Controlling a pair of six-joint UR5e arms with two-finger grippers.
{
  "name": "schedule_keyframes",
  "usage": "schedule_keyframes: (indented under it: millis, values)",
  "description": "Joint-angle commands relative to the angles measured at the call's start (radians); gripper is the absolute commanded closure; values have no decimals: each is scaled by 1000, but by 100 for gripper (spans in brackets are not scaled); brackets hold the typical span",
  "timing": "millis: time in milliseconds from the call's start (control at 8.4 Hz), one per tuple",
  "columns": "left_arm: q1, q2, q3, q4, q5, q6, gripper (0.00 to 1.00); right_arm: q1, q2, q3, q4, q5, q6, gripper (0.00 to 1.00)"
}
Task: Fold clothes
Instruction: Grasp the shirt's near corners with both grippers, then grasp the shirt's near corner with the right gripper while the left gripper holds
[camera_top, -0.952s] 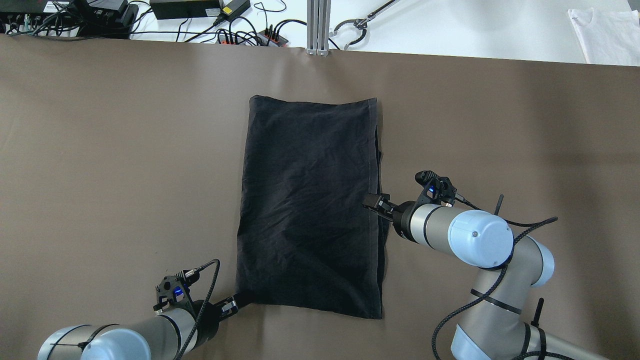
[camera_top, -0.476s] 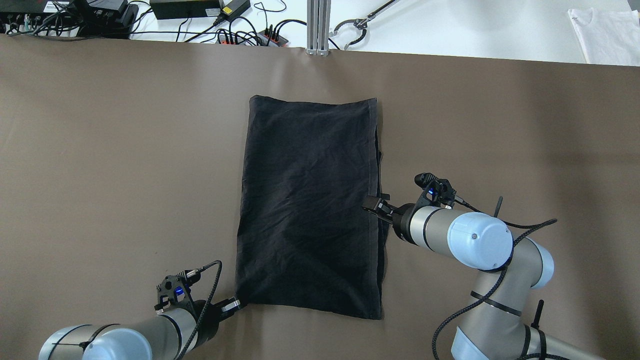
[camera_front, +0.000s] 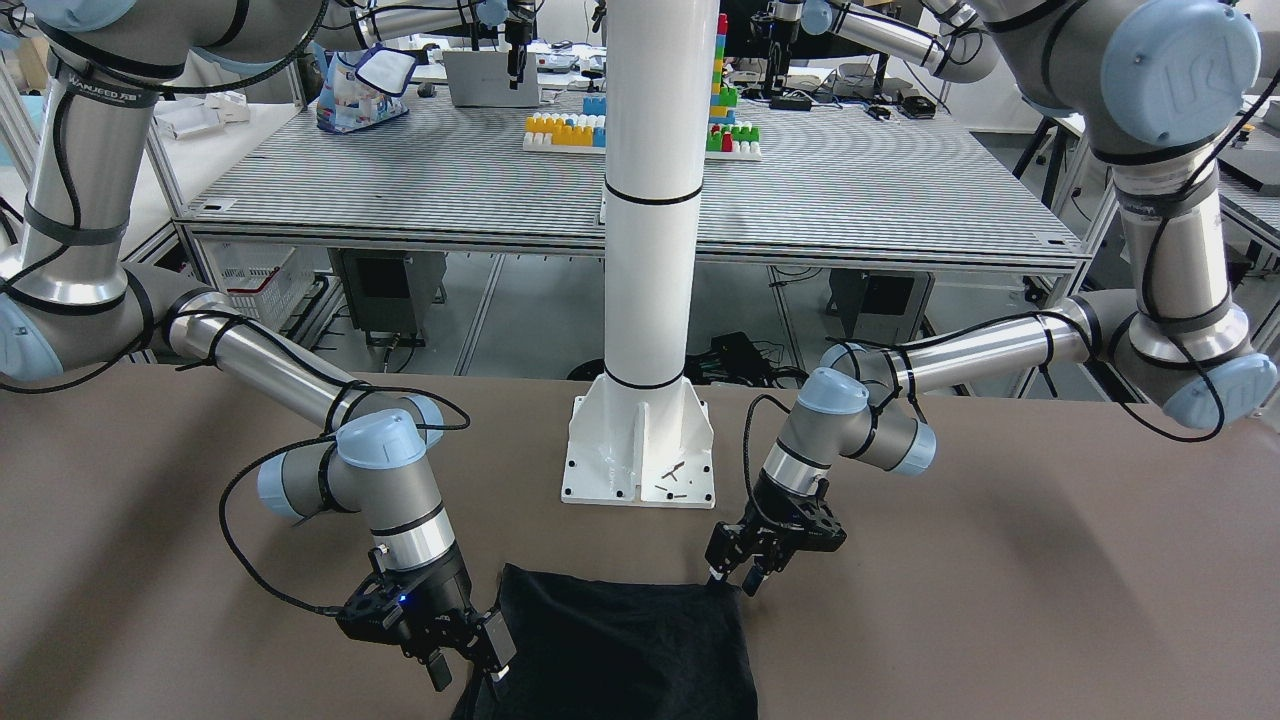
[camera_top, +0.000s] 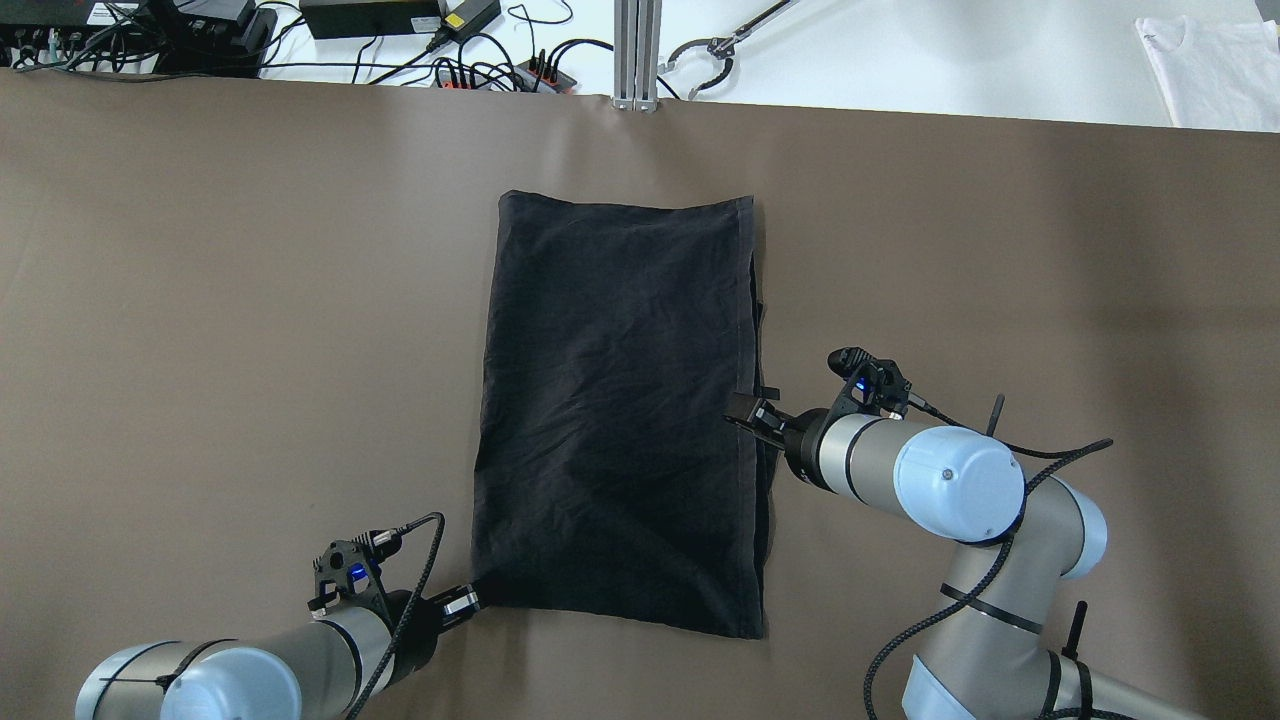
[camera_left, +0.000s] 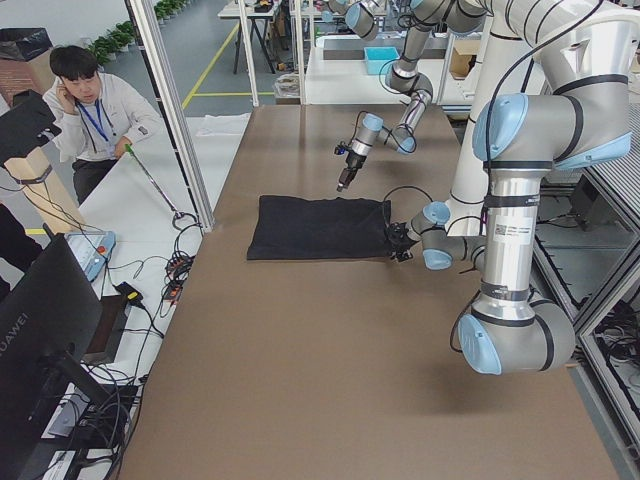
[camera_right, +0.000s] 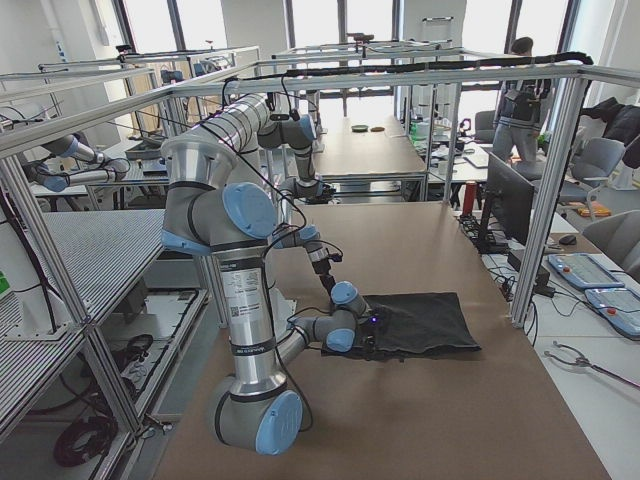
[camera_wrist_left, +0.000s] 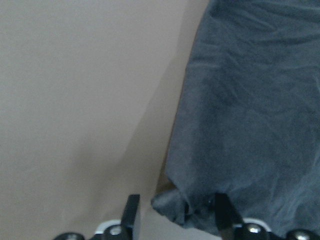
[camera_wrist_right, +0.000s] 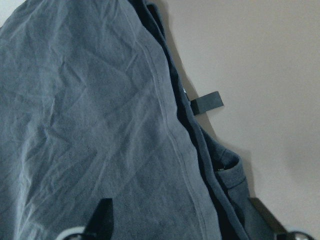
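- The fingers (camera_wrist_left: 222, 215) of the left gripper (camera_top: 472, 602) are being held apart, with the near left corner of the black garment (camera_top: 620, 400) lying between them.
- The right gripper (camera_top: 748, 409) is being held with fingers (camera_wrist_right: 103, 215) spread, straddling the black garment's right hem.
- The black garment is being shown flat, mid-table (camera_top: 250, 300).

Brown table cover (camera_top: 200, 300). White pillar (camera_front: 655, 200) on bolted base plate (camera_front: 610, 482). Coloured building blocks (camera_front: 570, 128) on ribbed bench (camera_front: 850, 190). Power strip (camera_top: 545, 76) with cables, beyond far edge. White garment (camera_top: 1215, 70), far corner. Seated person (camera_left: 85, 110), hand at ear.
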Motion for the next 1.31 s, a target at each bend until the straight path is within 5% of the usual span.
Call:
schedule_keyframes:
  millis: [0, 1190]
  values:
    - [-13, -2, -2, -2, 0, 23, 8, 0, -2, -1, 0, 0, -2, 7]
    - [-17, -37, 31, 4, -1, 40, 9, 0, -2, -1, 0, 0, -8, 7]
